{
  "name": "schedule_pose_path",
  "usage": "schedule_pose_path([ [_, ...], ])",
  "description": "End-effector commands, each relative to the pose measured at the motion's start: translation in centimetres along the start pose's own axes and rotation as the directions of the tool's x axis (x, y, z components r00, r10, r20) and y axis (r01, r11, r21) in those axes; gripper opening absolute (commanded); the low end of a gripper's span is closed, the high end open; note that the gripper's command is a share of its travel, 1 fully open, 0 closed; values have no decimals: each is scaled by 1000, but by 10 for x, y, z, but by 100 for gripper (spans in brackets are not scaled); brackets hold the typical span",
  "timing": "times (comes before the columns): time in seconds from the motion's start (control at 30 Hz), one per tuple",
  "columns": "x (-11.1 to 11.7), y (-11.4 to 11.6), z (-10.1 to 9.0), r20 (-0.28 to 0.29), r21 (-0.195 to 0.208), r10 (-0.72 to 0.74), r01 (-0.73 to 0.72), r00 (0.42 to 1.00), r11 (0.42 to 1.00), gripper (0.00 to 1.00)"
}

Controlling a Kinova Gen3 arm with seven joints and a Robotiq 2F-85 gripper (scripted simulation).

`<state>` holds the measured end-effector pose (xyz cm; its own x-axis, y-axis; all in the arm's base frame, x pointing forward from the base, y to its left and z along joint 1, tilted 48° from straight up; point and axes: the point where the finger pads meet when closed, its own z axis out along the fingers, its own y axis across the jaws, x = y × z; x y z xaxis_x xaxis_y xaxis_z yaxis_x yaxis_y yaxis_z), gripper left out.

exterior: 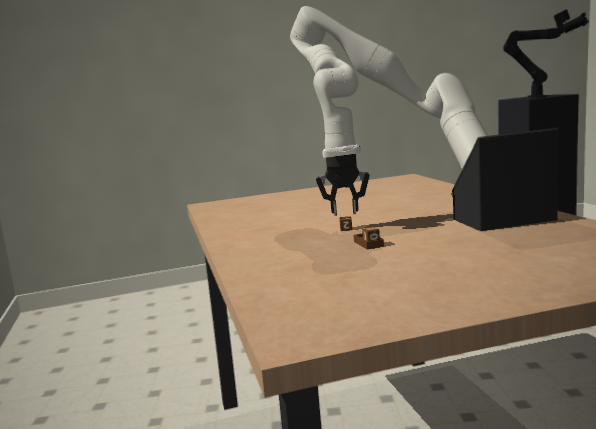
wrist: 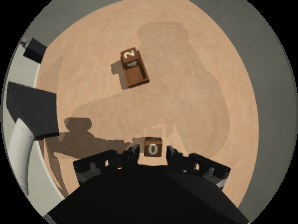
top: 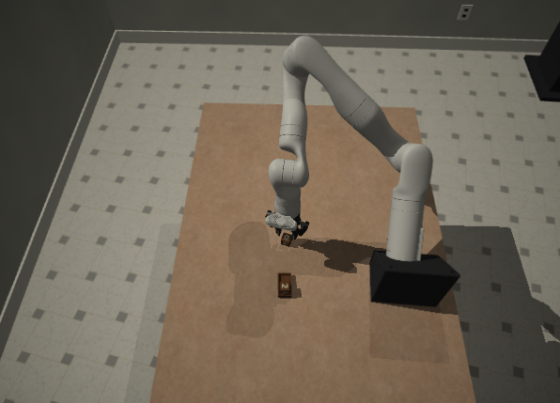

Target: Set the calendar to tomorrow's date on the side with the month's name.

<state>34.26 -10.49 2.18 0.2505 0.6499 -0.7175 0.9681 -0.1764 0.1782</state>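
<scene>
A small brown tray (exterior: 369, 242) lies flat on the table, also in the overhead view (top: 284, 285) and the wrist view (wrist: 133, 71). One brown cube (exterior: 372, 234) (top: 285, 286) stands in one end of it, showing 0 on a side and 2 on top. The tray's other half is empty. A second cube (exterior: 345, 223) (wrist: 153, 147) stands on the table beside the tray, showing 2 on a side and 0 on top. My gripper (exterior: 345, 212) hangs straight above this cube, pointing down, fingers half open and wider than the cube. The fingertips are just above its top.
The arm's black base (exterior: 510, 181) stands at the table's far right. A black pedestal with a dark camera arm (exterior: 540, 56) is behind it. The table's left edge (exterior: 220, 261) is well away from the cubes.
</scene>
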Motion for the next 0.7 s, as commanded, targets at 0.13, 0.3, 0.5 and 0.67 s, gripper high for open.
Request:
schedule_pose_path([
  [0.13,0,0,-1,-1,-1,0,0,1000,1000,46],
  [0.3,0,0,-1,-1,-1,0,0,1000,1000,46],
  [0.5,0,0,-1,-1,-1,0,0,1000,1000,46],
  [0.67,0,0,-7,-1,-1,0,0,1000,1000,46],
])
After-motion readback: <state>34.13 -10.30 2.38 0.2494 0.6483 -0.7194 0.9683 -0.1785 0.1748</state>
